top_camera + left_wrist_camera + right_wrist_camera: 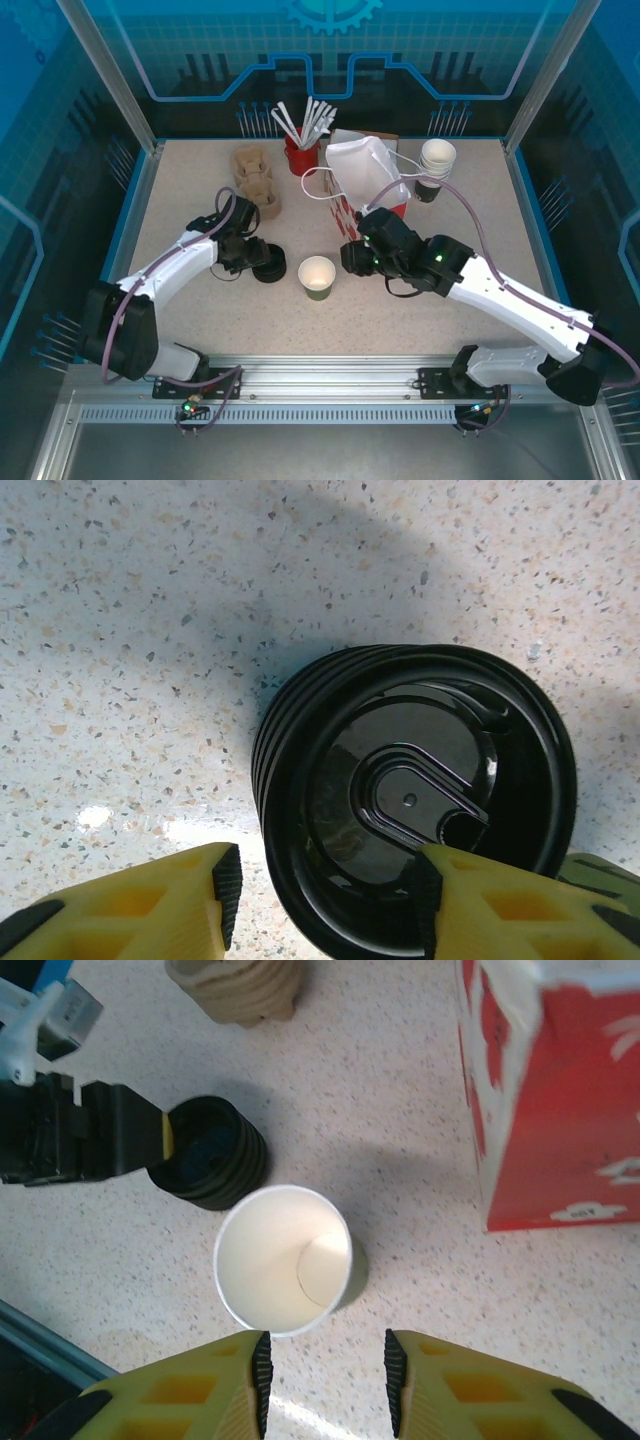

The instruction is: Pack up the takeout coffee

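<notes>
Our left tool (328, 890) stands open astride the near rim of the black lid stack (420, 800); just right, the open-topped coffee cup (317, 275) stands with free surface (400, 1080) around it, our right tool (325, 1370) open just short of its rim, red bag (560, 1110) further right

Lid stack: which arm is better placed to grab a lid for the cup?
Left. The left gripper straddles the rim of the lid stack: one finger outside, one over the top lid. The right gripper hangs open by the cup, farther off.
</notes>
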{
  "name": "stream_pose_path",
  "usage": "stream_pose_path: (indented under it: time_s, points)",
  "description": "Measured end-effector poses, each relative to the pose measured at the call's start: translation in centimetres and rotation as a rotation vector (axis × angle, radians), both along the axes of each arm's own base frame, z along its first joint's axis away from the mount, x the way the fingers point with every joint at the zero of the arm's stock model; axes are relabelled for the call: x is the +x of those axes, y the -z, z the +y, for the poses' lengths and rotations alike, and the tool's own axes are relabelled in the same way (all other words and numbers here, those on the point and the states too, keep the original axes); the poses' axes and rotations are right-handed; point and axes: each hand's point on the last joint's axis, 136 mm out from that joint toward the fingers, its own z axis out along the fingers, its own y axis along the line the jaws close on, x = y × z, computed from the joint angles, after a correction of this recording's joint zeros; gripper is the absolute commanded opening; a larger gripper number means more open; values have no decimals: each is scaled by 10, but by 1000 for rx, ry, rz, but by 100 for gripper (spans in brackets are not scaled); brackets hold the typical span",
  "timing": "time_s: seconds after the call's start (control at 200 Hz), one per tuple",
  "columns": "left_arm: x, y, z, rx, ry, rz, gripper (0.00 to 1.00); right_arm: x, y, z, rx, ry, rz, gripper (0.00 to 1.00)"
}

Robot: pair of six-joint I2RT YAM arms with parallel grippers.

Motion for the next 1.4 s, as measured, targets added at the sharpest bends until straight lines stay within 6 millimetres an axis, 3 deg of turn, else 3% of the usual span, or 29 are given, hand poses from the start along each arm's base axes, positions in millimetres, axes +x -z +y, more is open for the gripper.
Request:
stream_pose_path:
  time_s: [0.225, 0.74, 1.031, 1.211, 1.401]
  points:
    - [1, 8, 0, 23, -11, 24, 39, -4, 9, -16, 8, 30, 32, 37]
    - [3, 9, 3, 56, -14, 25, 20, -4, 13, -19, 18, 33, 56, 34]
    - [3, 9, 4, 62, -13, 27, 16, -4, 13, -18, 23, 30, 61, 34]
    - [1, 0, 3, 71, -3, 17, 16, -8, 12, -16, 43, 21, 74, 34]
    - [-4, -23, 0, 73, 16, -19, 15, -11, 8, -12, 73, 9, 91, 36]
